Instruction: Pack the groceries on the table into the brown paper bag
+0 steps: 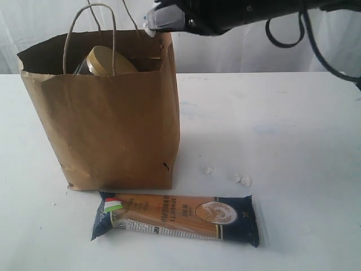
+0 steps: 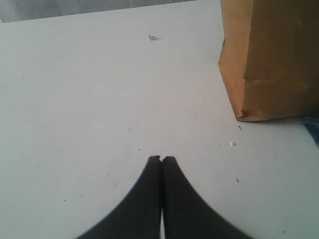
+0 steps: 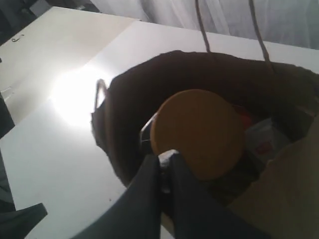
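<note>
Overhead, the right gripper [image 3: 165, 158] hangs above the open mouth of the bag [image 1: 113, 130], at the bag's top corner on the right arm's side. Its fingers are drawn almost together, pinched on a small white lump [image 3: 167, 155] that shows between the tips. Directly under it, inside the bag, sits the nut jar [image 3: 197, 132], tilted, with its gold lid facing up toward the opening and reaching nearly to the rim. Beside the jar, deeper in the bag, lies a pale packet [image 3: 261, 142] with a red mark; it is too dim to tell more.

The bag stands upright on the tabletop [image 1: 293, 141], nearer the left edge than the right, with its two handles [image 1: 90, 34] rising above the rim. Just off the bag's base, toward the right edge, three loose lumps [image 1: 242, 179] lie on the bare surface, one apart from the other two. Between the bag and the near edge the spaghetti pack [image 1: 175, 217] lies flat, lengthwise along the bag's front and just clear of it.

The left gripper [image 2: 161, 158] has its fingers pressed together with nothing between them. It is over bare tabletop, with a lower corner of the bag nearby.
</note>
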Robot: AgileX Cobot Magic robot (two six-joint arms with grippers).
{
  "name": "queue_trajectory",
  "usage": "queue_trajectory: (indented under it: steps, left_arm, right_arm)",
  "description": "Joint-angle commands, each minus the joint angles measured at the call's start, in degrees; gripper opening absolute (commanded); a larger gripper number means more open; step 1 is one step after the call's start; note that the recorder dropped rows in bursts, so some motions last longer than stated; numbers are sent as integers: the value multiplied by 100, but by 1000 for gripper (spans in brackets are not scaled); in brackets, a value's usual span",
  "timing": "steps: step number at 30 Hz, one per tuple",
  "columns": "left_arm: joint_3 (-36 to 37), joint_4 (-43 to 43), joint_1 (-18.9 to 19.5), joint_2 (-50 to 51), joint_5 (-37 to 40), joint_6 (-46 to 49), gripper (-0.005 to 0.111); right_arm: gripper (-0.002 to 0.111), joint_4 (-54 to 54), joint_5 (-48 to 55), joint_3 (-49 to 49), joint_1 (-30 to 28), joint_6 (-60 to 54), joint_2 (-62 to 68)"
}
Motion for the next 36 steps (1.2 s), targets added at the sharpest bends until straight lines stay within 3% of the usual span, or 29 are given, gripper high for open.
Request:
queue_trajectory:
  steps: [1,12,21,36]
  left_arm:
    - [0,-34,-40,-23,9,4,0]
    - [0,-34,-40,-23,9,4,0]
    - [0,-34,-40,-23,9,4,0]
    - [0,-34,-40,-23,9,4,0]
  right_arm:
    - [0,32,-123,-17,17,-93,264]
    - [1,108,-123,-17,17,-840,344]
    - [19,108,-359,-17,17,-840,344]
    - [19,-52,-1116,-17,17,-840,131]
